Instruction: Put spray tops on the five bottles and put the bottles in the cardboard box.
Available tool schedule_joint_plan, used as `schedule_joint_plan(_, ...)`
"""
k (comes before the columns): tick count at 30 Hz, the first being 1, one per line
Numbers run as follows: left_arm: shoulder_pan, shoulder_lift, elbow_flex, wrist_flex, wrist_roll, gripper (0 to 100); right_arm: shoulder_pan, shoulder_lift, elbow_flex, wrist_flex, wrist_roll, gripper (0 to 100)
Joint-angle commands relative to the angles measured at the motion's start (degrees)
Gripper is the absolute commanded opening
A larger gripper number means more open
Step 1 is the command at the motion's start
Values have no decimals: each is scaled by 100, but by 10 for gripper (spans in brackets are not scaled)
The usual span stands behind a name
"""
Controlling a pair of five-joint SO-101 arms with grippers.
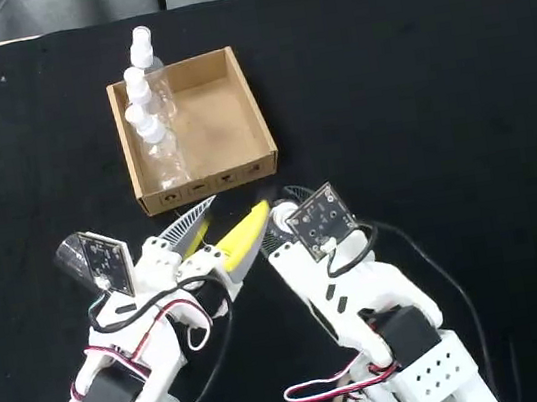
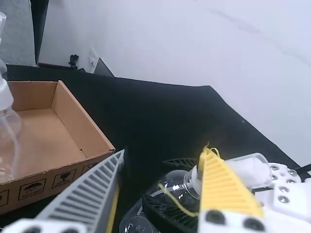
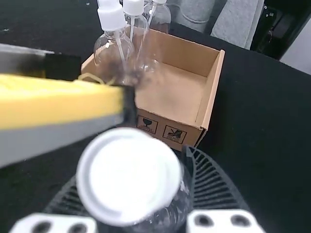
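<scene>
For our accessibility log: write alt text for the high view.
Two arms meet just below a cardboard box on a black table, the left gripper open beside the right gripper, which grips a bottle. Three capped bottles stand along the box's left wall.

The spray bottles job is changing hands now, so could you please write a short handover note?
Right gripper: shut on a fourth bottle, just short of the cardboard box.
Left gripper: open, at that bottle's white top.
Done: three topped bottles stand in the box along one wall.
Left: confirm this top is seated, box the bottle, then do the fifth; a clear object by the left arm may be it.
</scene>
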Motion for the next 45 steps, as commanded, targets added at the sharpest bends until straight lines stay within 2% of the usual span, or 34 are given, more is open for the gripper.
schedule_joint_plan(1, -31, -35, -497, 26, -105, 220, 149, -198, -347, 26, -9, 99)
schedule_joint_plan(10, -57, -35, -734, 26, -105, 220, 457, -198, -338, -9, -9, 99)
schedule_joint_plan(26, -1552, -35, -629, 35, -105, 220, 457, -198, -338, 0, -9, 99)
schedule_joint_plan(45, -1815, -35, 303, 26, -97, 220, 457, -198, -338, 9, -9, 99)
